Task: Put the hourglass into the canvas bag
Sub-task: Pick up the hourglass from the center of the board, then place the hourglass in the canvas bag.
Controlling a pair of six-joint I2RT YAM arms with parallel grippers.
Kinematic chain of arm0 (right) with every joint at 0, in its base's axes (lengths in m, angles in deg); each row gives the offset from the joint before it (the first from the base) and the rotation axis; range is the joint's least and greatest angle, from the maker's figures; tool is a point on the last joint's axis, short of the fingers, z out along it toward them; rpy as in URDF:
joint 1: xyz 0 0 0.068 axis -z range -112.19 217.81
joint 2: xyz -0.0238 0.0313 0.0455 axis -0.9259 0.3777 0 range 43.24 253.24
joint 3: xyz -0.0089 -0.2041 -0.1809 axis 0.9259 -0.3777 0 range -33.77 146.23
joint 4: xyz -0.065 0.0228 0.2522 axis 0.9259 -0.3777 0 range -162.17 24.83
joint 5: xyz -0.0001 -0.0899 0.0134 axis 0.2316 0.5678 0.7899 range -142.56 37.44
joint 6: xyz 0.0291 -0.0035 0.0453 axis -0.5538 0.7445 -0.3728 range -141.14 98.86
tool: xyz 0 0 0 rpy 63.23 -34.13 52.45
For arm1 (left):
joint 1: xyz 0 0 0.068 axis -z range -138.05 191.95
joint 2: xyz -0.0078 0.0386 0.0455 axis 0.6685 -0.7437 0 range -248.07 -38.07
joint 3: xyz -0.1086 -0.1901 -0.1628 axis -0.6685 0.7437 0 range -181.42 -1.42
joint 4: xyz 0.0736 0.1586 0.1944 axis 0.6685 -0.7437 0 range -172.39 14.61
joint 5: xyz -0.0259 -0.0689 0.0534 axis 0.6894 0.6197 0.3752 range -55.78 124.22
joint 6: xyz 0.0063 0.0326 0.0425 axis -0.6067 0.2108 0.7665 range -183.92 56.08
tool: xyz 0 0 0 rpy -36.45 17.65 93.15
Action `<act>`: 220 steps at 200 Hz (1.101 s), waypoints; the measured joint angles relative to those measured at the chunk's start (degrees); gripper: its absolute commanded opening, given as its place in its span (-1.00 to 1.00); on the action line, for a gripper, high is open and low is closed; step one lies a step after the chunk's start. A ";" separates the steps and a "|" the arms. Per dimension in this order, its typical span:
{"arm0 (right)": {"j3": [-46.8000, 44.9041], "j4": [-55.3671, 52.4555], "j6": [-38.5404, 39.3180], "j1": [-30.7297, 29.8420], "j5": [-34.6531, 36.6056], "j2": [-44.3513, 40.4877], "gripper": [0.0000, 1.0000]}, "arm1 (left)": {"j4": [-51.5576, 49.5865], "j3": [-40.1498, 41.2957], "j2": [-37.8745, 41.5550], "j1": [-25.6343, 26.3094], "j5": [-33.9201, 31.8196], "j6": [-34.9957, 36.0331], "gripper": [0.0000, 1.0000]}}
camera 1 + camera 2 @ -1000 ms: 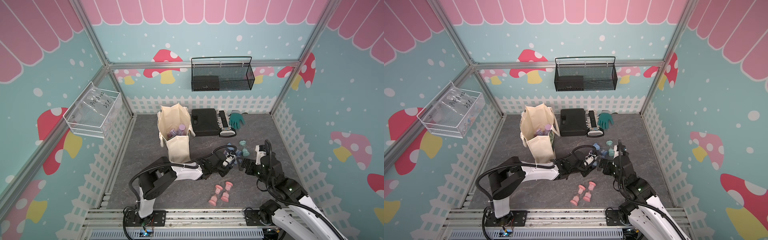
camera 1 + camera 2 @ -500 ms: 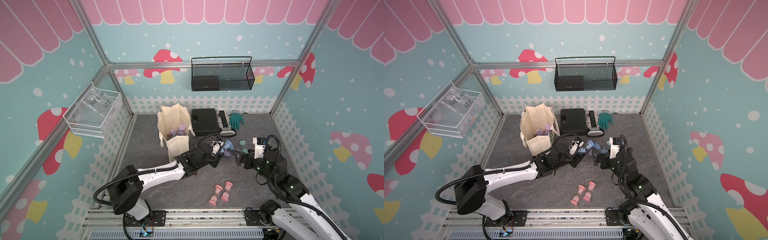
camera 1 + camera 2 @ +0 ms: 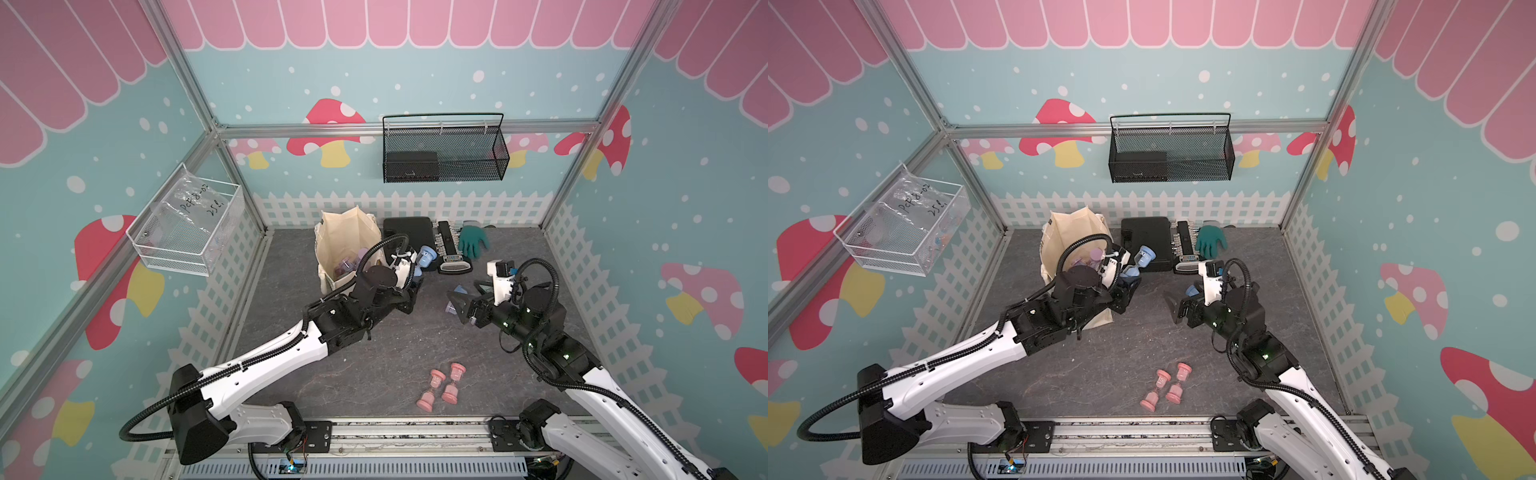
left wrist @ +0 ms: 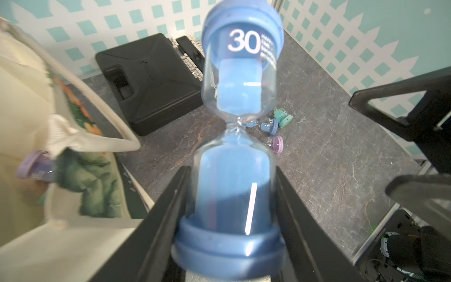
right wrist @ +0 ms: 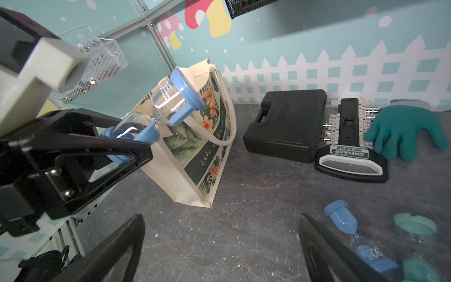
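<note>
Left tool [image 4: 231, 175] risen, clamping glassy blue hourglass [image 3: 424, 258] near canvas bag [image 3: 338, 237]; right tool [image 5: 220, 219] apart.

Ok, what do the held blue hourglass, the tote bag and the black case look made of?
Blue hourglass: clear glossy bulbs, glass or clear plastic, with bright highlights; matte blue caps, likely plastic. Canvas bag: cream woven fabric, soft folds, printed panel. Black case: hard moulded plastic, dull sheen.

The hard case [image 3: 407, 230] lies just right of the canvas bag [image 3: 345, 243]. The socket rail [image 3: 449, 245] and the glove [image 3: 473, 243] lie farther right. The stored hourglasses [image 3: 345, 266] sit inside the bag. The lifted hourglass [image 3: 424, 257] is suspended beside its right wall. The hourglass pair [image 3: 434, 386] lies well before it.
</note>
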 measured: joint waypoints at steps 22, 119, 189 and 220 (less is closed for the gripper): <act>0.66 3.52 0.61 0.00 -1.99 2.73 0.99 | -3.78 -2.91 0.90 -0.13 -4.83 -0.72 -0.64; 6.19 19.30 1.20 0.00 -11.93 17.03 0.99 | -16.96 -14.10 -3.93 -7.52 -18.03 -7.15 -0.69; 6.71 25.55 0.59 0.00 -17.11 24.22 0.99 | -21.31 -16.02 -12.48 -18.56 -12.81 -10.73 -0.69; 6.73 28.89 -0.11 0.00 -20.74 27.10 0.99 | -21.57 -16.39 -15.98 -22.29 -9.27 -11.63 -0.69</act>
